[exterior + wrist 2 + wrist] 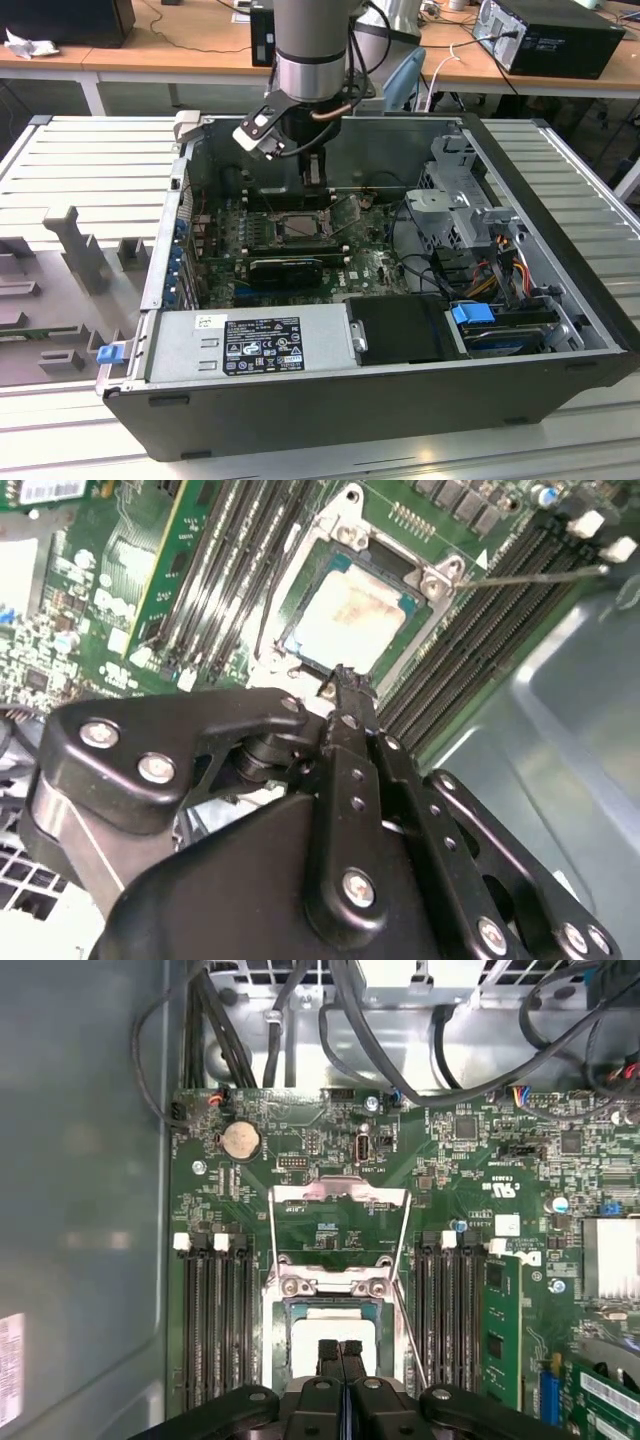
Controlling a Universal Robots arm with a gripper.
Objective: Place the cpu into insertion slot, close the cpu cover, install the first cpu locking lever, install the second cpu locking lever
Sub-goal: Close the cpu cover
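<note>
The fingers (327, 1358) are pressing together at the tips and gripping nothing. The cpu (338, 1322) is lying flat in its socket on the green motherboard (300, 1120). In both wrist views it is sitting just beyond the closed fingertips, which are hanging over its near edge; whether they are touching it I cannot tell. The cpu cover (340, 1194) is lying flipped open on the far side of the chip from the fingers, so the pale top is showing bare.

The first wrist view is showing that open frame. The second wrist view is showing the chip's smudged top (350, 620) and a thin wire lever (530, 575) sticking out across the memory slots (470, 650). In the upper centre of the exterior view, the arm (310, 60) is reaching down into the open computer case (400, 400), which is standing on the bench (80, 150).
</note>
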